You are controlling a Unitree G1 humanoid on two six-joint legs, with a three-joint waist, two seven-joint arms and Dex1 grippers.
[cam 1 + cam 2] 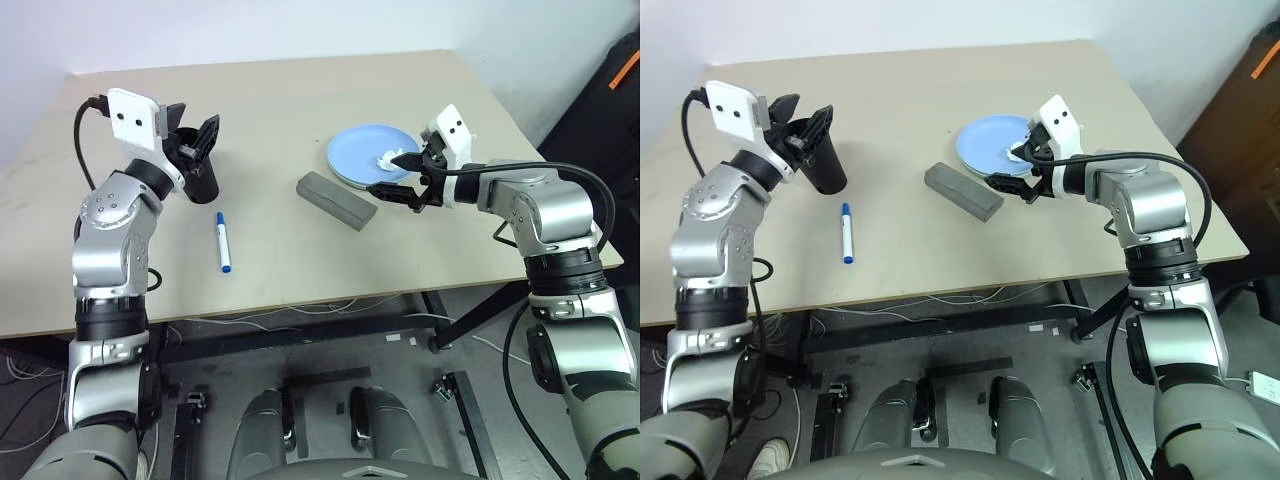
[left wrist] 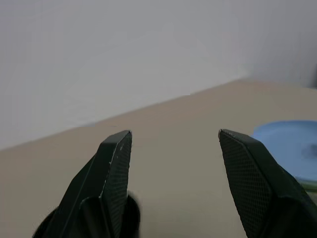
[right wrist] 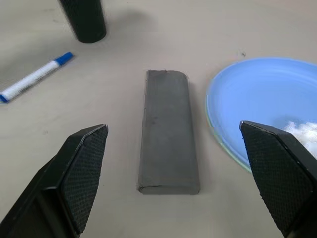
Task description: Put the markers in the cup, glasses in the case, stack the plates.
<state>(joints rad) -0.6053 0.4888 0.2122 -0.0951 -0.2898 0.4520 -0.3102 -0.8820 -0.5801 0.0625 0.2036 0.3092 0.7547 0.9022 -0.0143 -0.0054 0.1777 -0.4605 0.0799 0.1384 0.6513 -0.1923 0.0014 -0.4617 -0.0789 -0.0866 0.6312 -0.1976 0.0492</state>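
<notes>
One blue-capped marker (image 1: 222,242) lies loose on the counter (image 1: 280,250); my left pincer (image 1: 196,140) (parted, empty) hangs over the black cup (image 1: 203,183) and could topple it. Right pincer (image 1: 405,177) gapes wide.

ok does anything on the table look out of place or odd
Yes: a crumpled white paper wad sits on the round light blue plastic plate, which lies on a pale green one. It belongs with none of the table's other things.
</notes>
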